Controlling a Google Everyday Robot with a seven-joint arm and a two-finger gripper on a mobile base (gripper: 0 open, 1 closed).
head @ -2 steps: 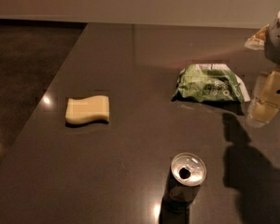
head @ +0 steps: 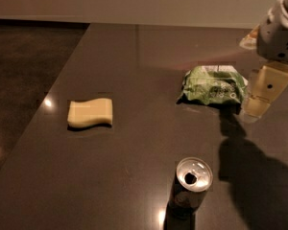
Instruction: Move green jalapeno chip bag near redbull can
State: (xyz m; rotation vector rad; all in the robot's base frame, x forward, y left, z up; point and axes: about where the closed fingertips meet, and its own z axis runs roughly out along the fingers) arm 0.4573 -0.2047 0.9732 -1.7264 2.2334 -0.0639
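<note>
The green jalapeno chip bag lies crinkled on the dark table, right of centre. The redbull can stands upright near the front edge, below and a little left of the bag, its silver top and tab hole facing up. My gripper comes in from the upper right and hangs just off the bag's right end, well above the table. A pale cream part of it is next to the bag. It holds nothing that I can see.
A pale yellow wavy sponge lies on the left part of the table. The table's left edge runs diagonally, with dark floor beyond it. The arm's shadow falls on the front right of the table.
My gripper has shifted a little to the left, closer to the bag's right end. The bag, the can and the sponge have not moved.
</note>
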